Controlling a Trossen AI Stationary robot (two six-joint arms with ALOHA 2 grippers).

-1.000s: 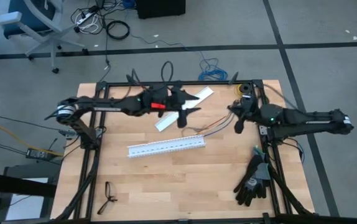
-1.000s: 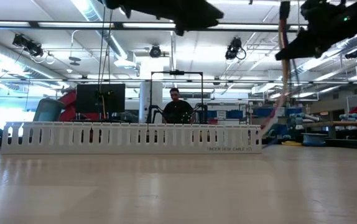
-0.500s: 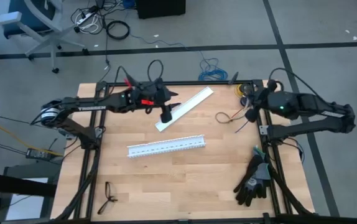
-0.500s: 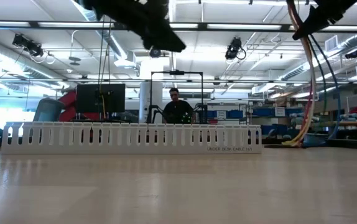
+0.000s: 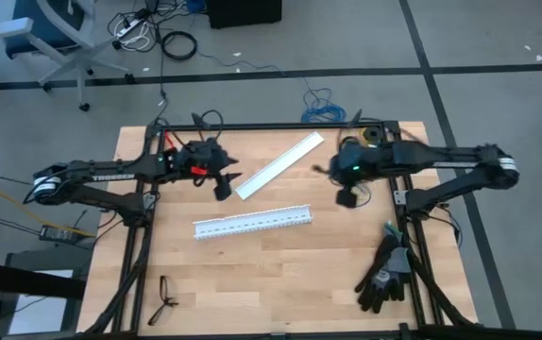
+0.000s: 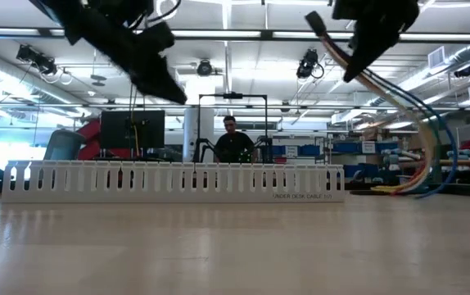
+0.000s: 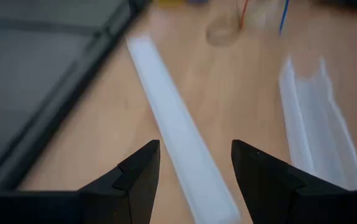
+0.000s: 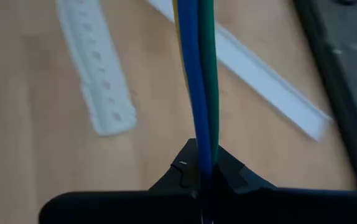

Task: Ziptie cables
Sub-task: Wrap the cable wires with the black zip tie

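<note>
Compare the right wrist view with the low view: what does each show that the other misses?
Only the right wrist view shows the right gripper shut on the cables, plus the plain white strip lying flat on the table. Only the low view shows the cables drooping in a long curve to the table, the left gripper raised, and a person far behind. Both show the cables and the slotted white duct.
</note>
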